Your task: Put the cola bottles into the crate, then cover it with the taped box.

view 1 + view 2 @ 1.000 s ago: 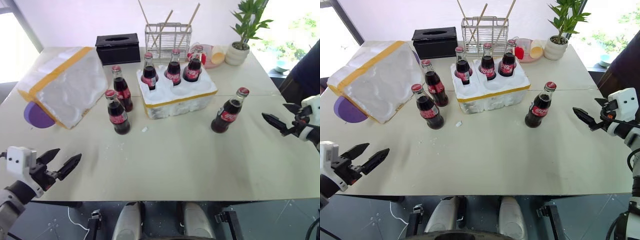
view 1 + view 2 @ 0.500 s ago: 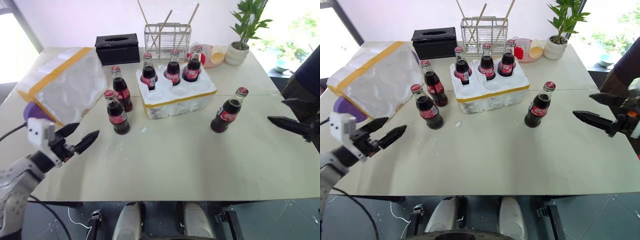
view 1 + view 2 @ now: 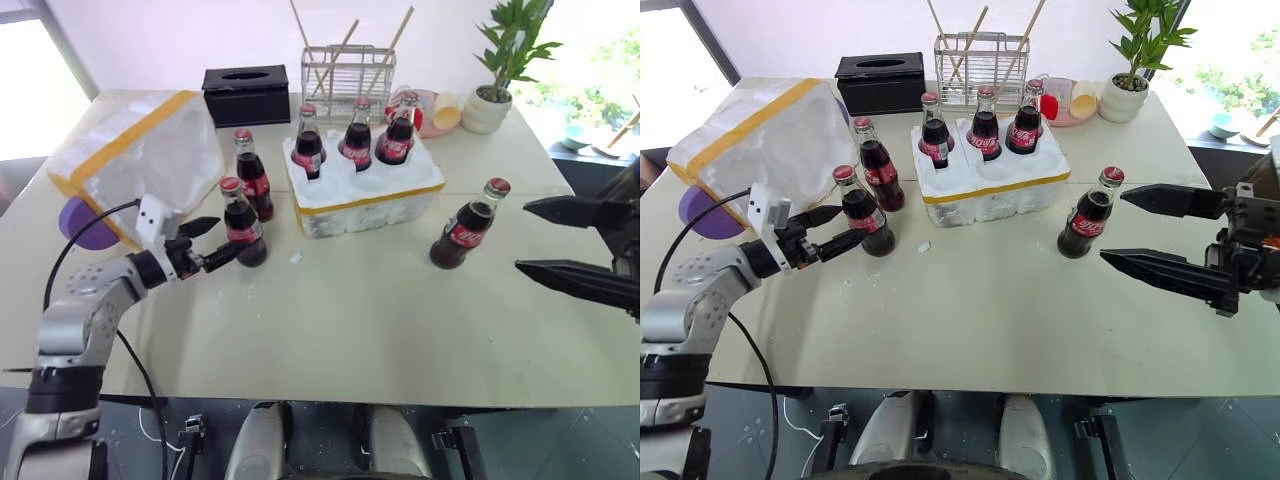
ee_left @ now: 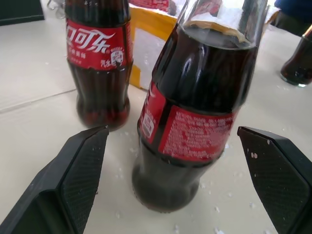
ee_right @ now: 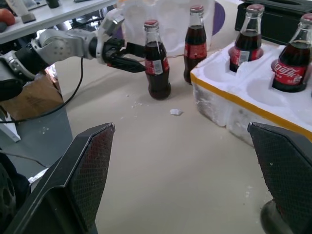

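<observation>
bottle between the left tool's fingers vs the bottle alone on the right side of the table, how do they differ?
The near-left bottle stands between the open fingers of the left tool, with a second bottle just behind it. The right bottle stands by itself, and the open right tool is beside it, not around it. Both are upright on the table, red-capped, outside the crate.

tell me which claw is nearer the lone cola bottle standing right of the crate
Right. The right claw hangs open just beside that cola bottle, fingers pointing toward it. The left claw is far across the table, open around another bottle left of the crate.
</observation>
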